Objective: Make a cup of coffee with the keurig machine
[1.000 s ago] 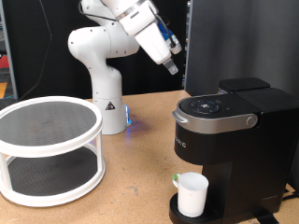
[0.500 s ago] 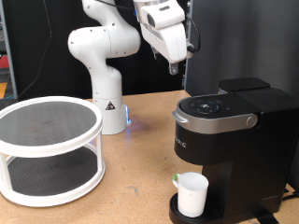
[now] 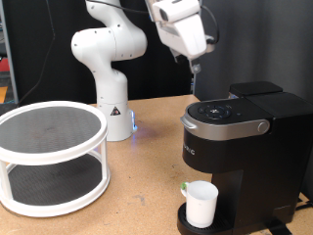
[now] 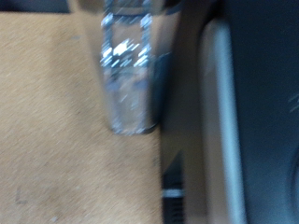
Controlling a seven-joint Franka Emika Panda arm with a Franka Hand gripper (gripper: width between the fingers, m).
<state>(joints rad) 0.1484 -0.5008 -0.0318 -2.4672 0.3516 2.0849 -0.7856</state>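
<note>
Taking the tall, boxy matte-black keurig machine [image 3: 245,147] as our landmark and reading the exterior view from its left, we first meet a white two-tier round rack with dark mesh shelves [image 3: 51,157], standing on the brown tabletop [image 3: 137,186] well to the left of the machine. Next comes the white robot arm's base [image 3: 106,69], behind the machine and to its left. The claw [image 3: 194,70] hangs in the air higher than the machine's silver-rimmed lid [image 3: 228,116], over the open tabletop beside it and clear of it, fingers pointing down. The wrist view is too blurred to separate the fingers, so we cannot tell whether they are spread or pressed together; we see nothing between them. The lid lies shut and flat, lower than the claw and to its right in the wrist view, which is the direction that matters here. The small plain white cup [image 3: 201,204] already stands on the machine's round drip base [image 3: 207,221], low at its front, far lower than the claw.
</note>
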